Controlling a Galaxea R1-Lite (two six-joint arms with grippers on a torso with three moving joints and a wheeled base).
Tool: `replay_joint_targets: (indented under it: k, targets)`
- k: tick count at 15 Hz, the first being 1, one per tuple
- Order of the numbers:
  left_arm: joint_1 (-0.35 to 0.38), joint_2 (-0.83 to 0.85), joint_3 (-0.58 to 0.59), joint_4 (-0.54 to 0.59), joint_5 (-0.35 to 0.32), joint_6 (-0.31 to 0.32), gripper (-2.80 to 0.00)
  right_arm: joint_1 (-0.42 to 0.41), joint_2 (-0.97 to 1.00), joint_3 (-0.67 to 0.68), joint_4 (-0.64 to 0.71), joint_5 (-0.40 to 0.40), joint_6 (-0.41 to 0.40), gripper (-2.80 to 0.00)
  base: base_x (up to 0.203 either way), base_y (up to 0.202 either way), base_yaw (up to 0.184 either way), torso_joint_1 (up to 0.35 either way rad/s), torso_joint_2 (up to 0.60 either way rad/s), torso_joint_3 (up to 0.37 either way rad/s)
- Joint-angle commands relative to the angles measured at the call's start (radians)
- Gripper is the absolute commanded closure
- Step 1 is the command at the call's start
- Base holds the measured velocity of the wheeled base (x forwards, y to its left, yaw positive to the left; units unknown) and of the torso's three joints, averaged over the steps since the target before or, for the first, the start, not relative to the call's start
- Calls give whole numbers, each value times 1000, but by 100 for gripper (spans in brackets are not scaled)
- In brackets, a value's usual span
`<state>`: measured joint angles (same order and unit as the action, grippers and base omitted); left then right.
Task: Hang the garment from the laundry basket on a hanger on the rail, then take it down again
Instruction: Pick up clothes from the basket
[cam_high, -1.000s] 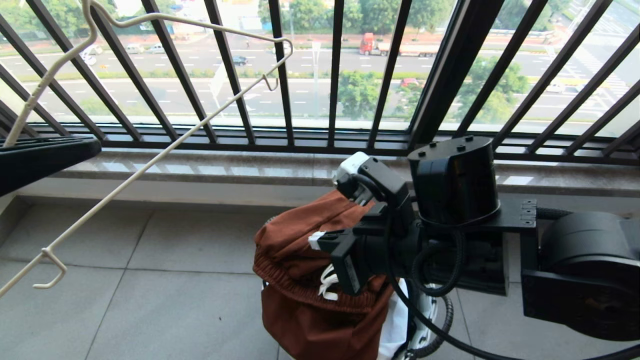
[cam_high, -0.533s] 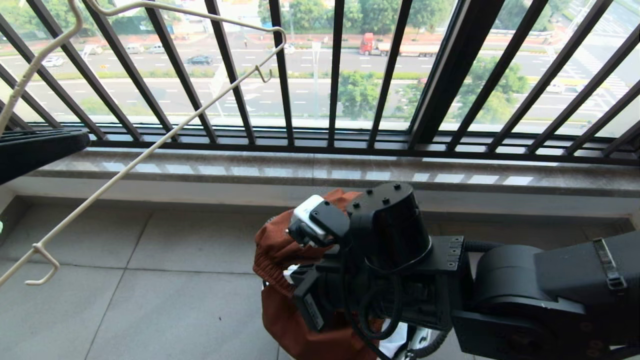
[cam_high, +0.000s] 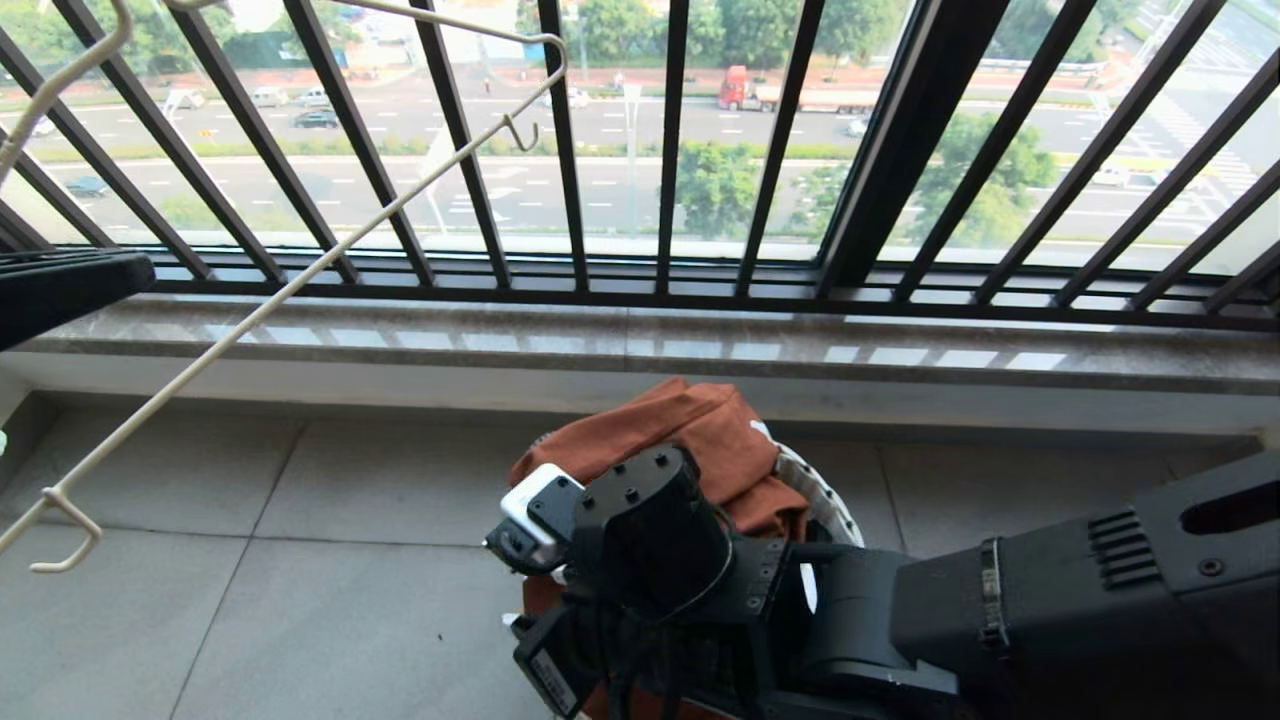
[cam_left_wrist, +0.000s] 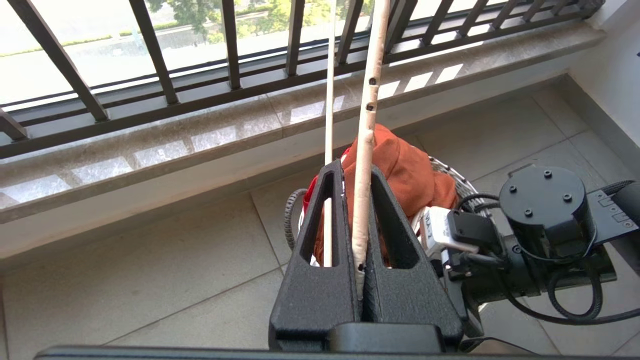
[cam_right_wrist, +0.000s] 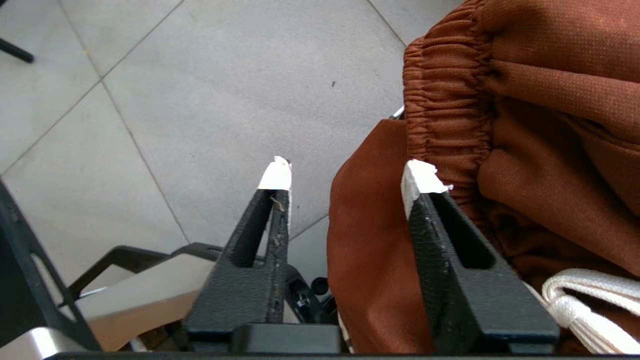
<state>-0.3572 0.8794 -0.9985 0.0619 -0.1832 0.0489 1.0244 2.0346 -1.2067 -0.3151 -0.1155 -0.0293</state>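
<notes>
Over the laundry basket, our right end effector just opened — garment still to be picked up; left end effector stays clamped on the hanger — cycle just begun.

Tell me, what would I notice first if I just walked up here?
Probably the rust-brown shorts heaped in the small laundry basket on the tiled floor, with the right gripper open just beside the waistband. Then the cream wire hanger, held up on the left, pinched in the left gripper before the black railing.
</notes>
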Motion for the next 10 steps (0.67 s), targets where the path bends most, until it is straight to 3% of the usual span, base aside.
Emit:
replay_joint_targets:
  k: [1, 4, 6, 10]
  targets:
    - [0, -7, 0, -1, -1, 0, 0, 15, 61, -42, -2, -63, -15, -280, 0, 0, 0, 0, 0, 0]
    - [0, -14, -2, -2, -1, 0, 0, 21, 103, -58, -40, -146, -66, -280, 0, 0, 0, 0, 0, 0]
    - [0, -17, -2, -2, -1, 0, 0, 20, 134, -61, -127, -203, -162, -280, 0, 0, 0, 0, 0, 0]
    - [1, -24, -6, -2, 1, -1, 0, 19, 167, -63, -192, -262, -274, -280, 0, 0, 0, 0, 0, 0]
